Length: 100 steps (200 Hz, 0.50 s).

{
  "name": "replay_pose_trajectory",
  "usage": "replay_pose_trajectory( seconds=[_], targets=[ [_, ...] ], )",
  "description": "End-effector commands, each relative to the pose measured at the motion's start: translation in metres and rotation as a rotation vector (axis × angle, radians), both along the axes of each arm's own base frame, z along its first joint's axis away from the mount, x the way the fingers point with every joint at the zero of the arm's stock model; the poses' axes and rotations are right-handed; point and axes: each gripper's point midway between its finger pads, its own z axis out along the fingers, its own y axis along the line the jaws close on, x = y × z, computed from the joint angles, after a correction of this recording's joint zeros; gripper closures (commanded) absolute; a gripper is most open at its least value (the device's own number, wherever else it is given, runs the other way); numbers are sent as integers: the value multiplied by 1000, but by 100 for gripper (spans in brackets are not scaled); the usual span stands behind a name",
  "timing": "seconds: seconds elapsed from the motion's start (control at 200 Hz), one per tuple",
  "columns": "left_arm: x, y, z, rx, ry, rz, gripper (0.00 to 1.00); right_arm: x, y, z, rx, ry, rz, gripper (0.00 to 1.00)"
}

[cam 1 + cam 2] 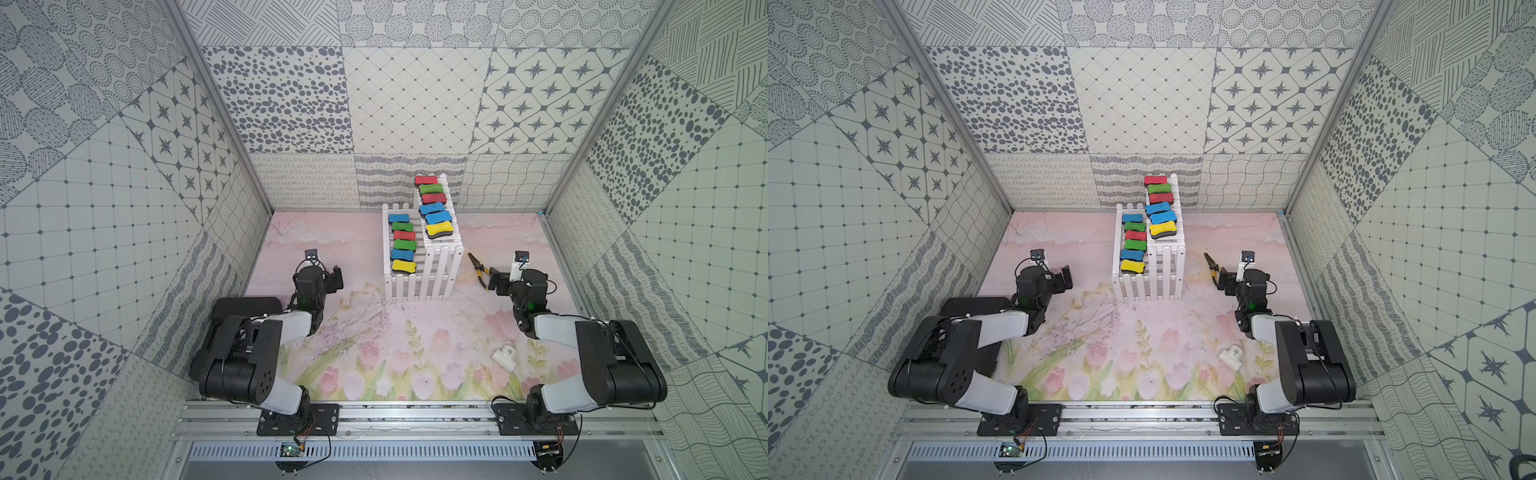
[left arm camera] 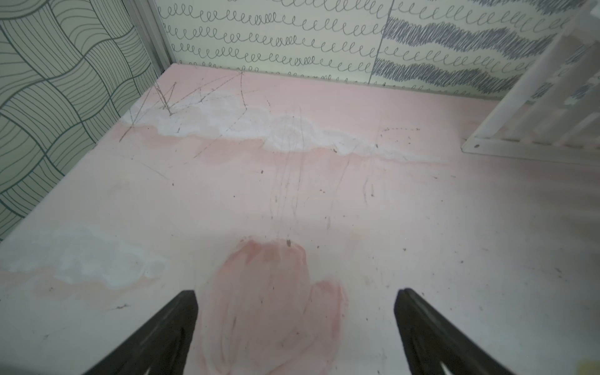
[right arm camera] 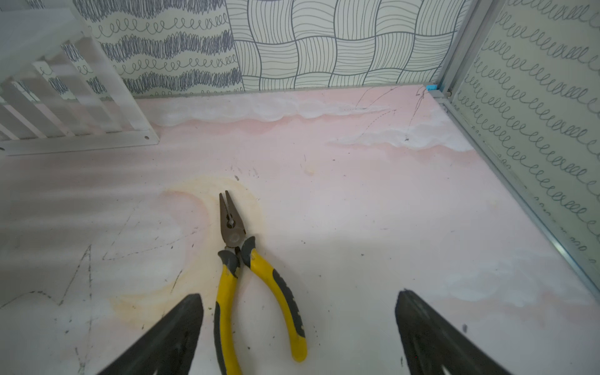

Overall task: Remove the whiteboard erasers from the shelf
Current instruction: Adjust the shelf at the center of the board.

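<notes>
Pink flowered tabletop, patterned walls all round, and nothing is off yet: all twelve whiteboard erasers [image 1: 404,245] sit on the shelf [image 1: 419,282] near the back wall, six per tier. Each lies flat, coloured top up, long axis side to side, the rows running front to back. Left gripper [image 2: 295,292] and right gripper [image 3: 298,293] both gape wide and empty, flanking the shelf — the right one by yellow-handled pliers [image 3: 233,227].

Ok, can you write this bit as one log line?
erasers: on shelf | left gripper: open, empty | right gripper: open, empty, near pliers
</notes>
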Motion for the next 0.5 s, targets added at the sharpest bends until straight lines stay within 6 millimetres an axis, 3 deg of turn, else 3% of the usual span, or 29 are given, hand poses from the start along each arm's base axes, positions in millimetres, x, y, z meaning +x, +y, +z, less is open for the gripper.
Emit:
replay_pose_trajectory(
  seconds=[0.0, 0.16, 0.27, 0.32, 0.39, 0.495],
  targets=[
    [-13, 10, -4, -8, 146, 69, 1, -4, -12, 21, 24, -15, -81, 3],
    [-13, 21, 45, -61, 3, 158, 1, -21, -19, 44, -3, -17, -163, 3],
    [-15, 31, 83, -221, -114, 283, 1, -36, -35, 69, 66, -132, -283, 3],
    [-24, 42, 90, -345, -129, 414, 1, -46, -52, 73, 207, -196, -424, 3],
    [-42, 49, 86, -536, -87, 576, 1, -61, -62, 60, 405, -176, -546, 3],
    [-36, 30, 98, -610, -86, 463, 0, -56, -49, 57, 514, -195, -435, 3]
  ],
)
